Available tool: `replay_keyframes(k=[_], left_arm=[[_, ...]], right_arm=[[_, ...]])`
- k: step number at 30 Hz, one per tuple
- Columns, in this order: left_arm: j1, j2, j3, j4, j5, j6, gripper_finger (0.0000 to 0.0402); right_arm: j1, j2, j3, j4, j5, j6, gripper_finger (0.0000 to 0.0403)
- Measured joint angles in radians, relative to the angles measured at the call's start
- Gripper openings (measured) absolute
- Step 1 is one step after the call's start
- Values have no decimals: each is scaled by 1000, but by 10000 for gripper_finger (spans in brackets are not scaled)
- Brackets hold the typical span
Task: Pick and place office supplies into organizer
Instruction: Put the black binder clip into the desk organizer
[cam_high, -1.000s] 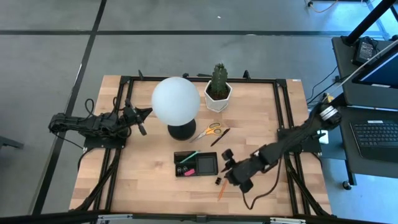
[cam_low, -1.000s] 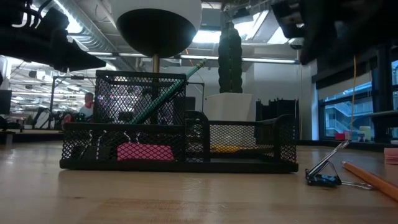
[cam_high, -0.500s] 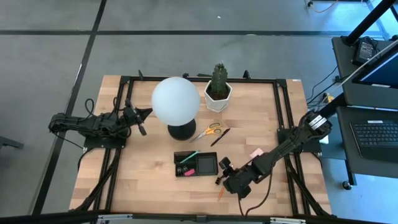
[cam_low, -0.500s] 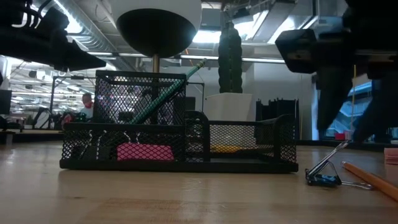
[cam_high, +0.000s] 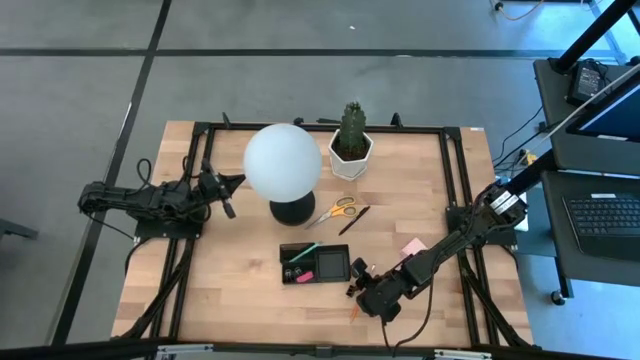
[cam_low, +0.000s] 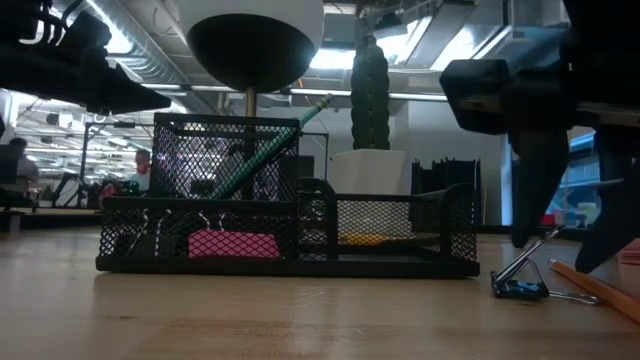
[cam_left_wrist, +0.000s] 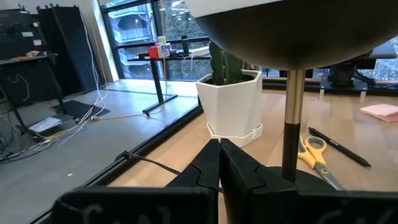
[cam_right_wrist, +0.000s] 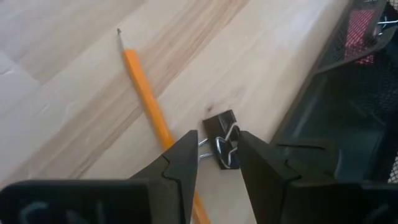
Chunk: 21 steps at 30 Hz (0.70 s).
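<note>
A small black binder clip lies on the wood just right of the organizer, its wire handles sticking up. My right gripper slants down over it, open, one finger on each side of the handles; no touch shows. An orange pencil lies beside the clip. The black mesh organizer holds a green pencil and a pink eraser. My left gripper is shut, level at the table's left, empty.
A white globe lamp and a potted cactus stand behind the organizer. Yellow-handled scissors and a black pen lie between them and the organizer. A pink sticky-note pad lies beside my right arm.
My right gripper has come down and moved toward the table's near left, onto the binder clip, its fingers now reaching down either side of the clip's handles. The gap between its fingers has stayed the same. The clip and pencil have not moved.
</note>
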Motion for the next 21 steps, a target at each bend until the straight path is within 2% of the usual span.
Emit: replay_keyframes(k=[7,21], left_arm=[[0,22,0,1,1,0,4],[0,45,0,0,0,-13,4]], right_arm=[[0,-1,0,1,8,1,108],[-1,-3,0,14,14,2,16]])
